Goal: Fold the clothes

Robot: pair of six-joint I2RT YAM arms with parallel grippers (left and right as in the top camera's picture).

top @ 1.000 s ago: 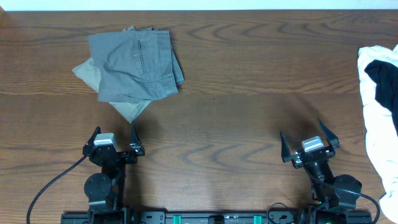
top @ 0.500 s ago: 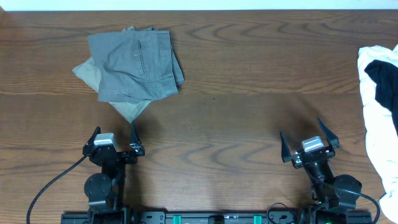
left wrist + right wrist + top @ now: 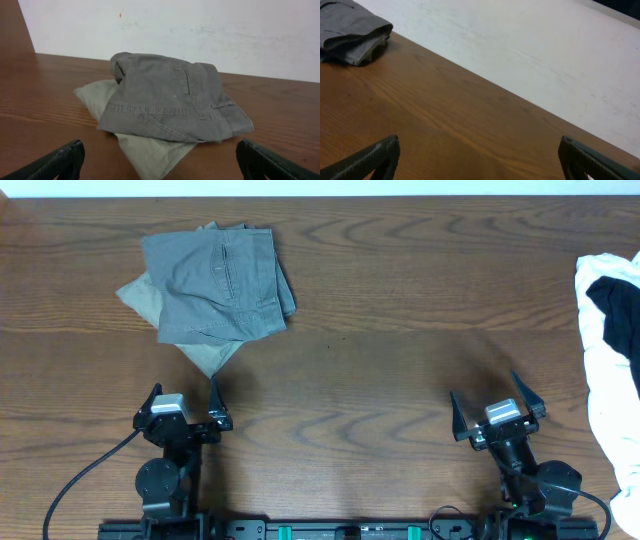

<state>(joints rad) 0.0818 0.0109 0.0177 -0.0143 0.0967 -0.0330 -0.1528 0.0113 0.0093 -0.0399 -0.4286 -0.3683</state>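
No movement; gray shorts [image 3: 215, 280] beyond left claw [image 3: 183, 386]

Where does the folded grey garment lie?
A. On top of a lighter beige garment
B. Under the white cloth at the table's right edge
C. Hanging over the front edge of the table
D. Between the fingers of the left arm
A: the grey garment rests flat on the beige garment, whose corners stick out from beneath it.

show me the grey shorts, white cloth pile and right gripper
grey shorts [image 3: 215, 285], overhead view, middle of top layer
white cloth pile [image 3: 605, 402], overhead view, white lower part
right gripper [image 3: 482, 385], overhead view, midway between its jaws
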